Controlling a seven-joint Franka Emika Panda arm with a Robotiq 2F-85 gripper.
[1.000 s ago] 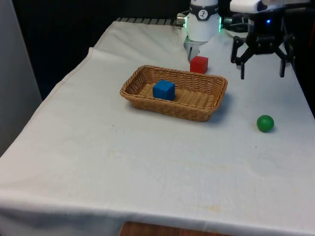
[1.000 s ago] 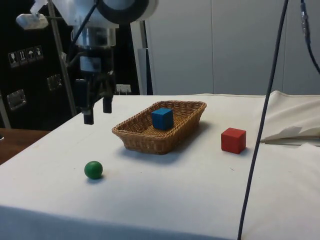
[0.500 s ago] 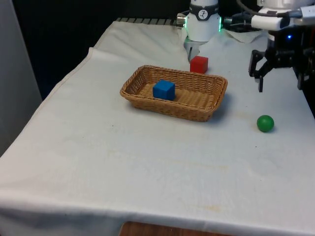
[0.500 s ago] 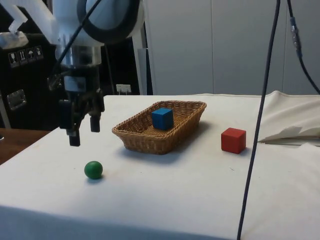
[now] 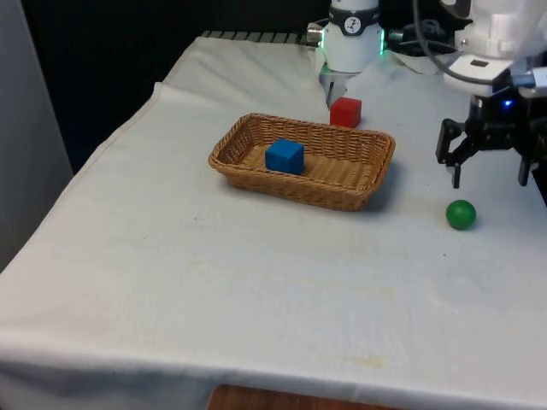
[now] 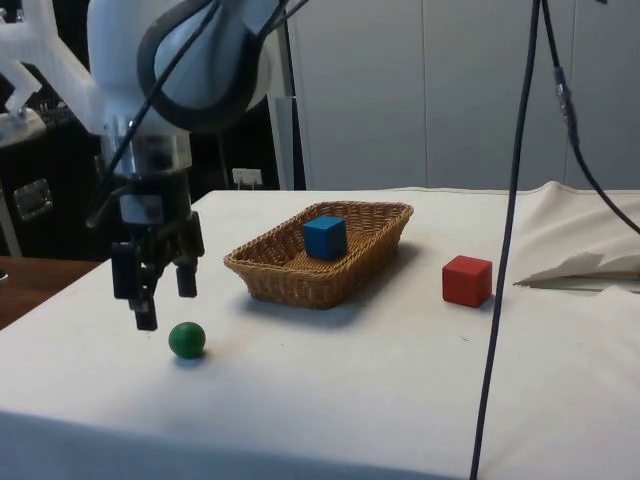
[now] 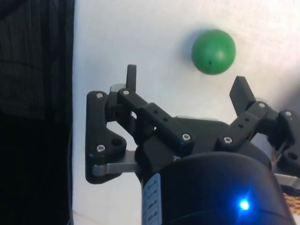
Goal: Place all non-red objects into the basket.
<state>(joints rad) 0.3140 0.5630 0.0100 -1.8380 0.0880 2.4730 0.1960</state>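
Observation:
A green ball (image 5: 461,214) lies on the white cloth towards the front view's right, apart from the basket. My gripper (image 5: 489,180) hangs open about a hand's width above the cloth, slightly behind the ball and to its right, nothing between its fingers. From the side, the gripper (image 6: 165,305) stands just left of the ball (image 6: 187,340) and a little higher. The wrist view has the ball (image 7: 213,51) just beyond the spread fingertips (image 7: 241,86). A blue cube (image 5: 284,156) sits inside the wicker basket (image 5: 301,190). A red cube (image 5: 345,112) rests on the cloth behind the basket.
The table's edge on the front view's right runs close beside the gripper, with dark floor beyond it in the wrist view. The basket (image 6: 290,285) stands mid-table, the red cube (image 6: 467,280) to its far side. A black cable (image 6: 510,250) hangs across the side view.
My gripper has come down and moved towards the front of the table, from well above the cloth to about a hand's width over it beside the green ball. It stayed open. Nothing else moved.

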